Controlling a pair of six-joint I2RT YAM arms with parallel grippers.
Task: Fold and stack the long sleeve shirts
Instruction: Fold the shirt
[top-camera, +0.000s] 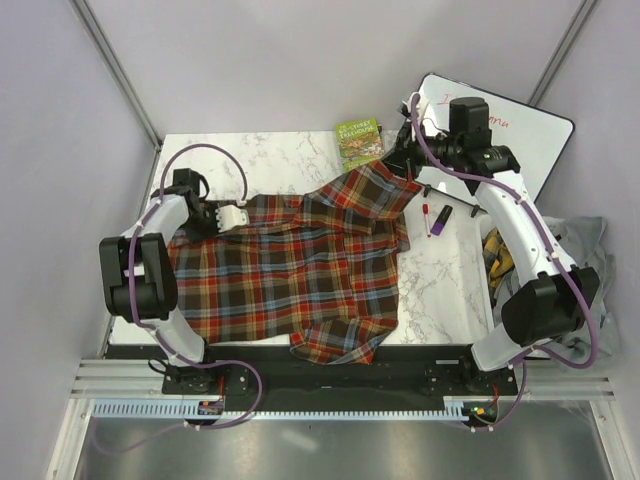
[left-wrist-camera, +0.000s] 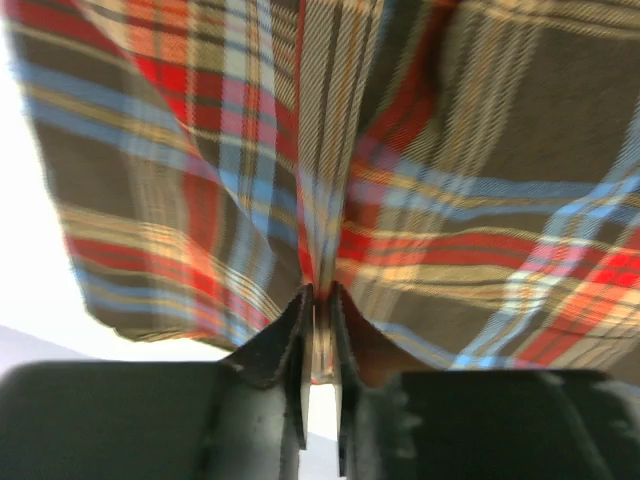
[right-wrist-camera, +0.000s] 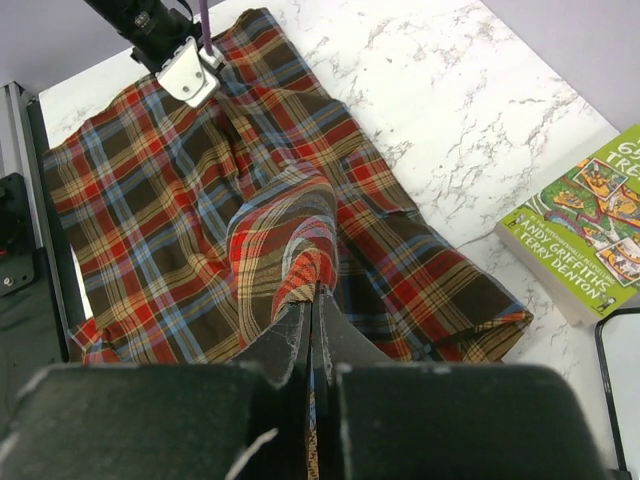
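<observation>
**A:** So how far along is the fold-and-stack job? Looks messy to me.

**B:** Early, I'd say. Starting at the left: the left gripper (top-camera: 232, 215) is at the far left edge of the shirt (top-camera: 290, 270). In its wrist view (left-wrist-camera: 320, 292) the jaws are nearly together, with a fold of plaid pinched between them. There's just a thin slot there, so I'd call it grasping the cloth.

**A:** And the shirt itself?

**B:** It's spread over the middle of the surface (top-camera: 280, 150), mostly flat but rumpled. The near hem bunches at the front edge. I see no tidy fold and no stack anywhere.

**A:** And the right side?

**B:** The right gripper (top-camera: 400, 165) has the far right corner of the shirt. Its wrist view (right-wrist-camera: 312, 300) shows the jaws clenched on a ridge of fabric that's pulled up off the surface. So both arms have hold of it, one at each far corner.

**A:** Any other shirts?

**B:** Can't tell. There's a book (top-camera: 358, 142) just past that corner. Off the right edge there's a grey cloth (top-camera: 590, 250) in a heap, which might be a garment or might not. My guess is all the folds and the whole stacking bit are left.
</observation>
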